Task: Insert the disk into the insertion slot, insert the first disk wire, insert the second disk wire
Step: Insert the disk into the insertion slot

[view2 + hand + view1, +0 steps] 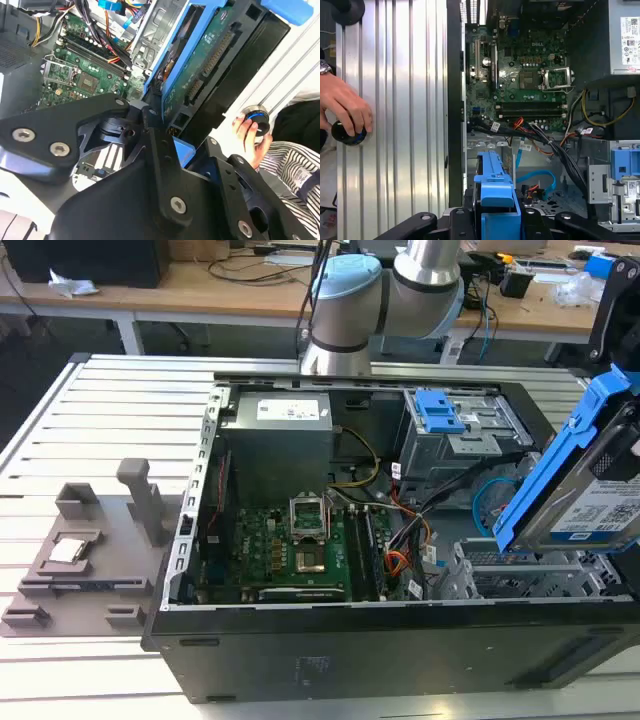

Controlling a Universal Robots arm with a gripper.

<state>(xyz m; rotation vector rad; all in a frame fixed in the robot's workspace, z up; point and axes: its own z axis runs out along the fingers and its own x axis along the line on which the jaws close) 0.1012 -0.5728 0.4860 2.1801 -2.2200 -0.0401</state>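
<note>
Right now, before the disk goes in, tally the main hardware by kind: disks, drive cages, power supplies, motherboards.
Disk: 1
Drive cages: 2 (insertion slot, taller cage)
Power supply: 1
Motherboard: 1
Total: 5

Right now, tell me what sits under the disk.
Below the tilted disk, clamped in the tool, stands the insertion slot, a silver perforated cage. Its part toward the exterior view's right is hidden by the disk.
</note>
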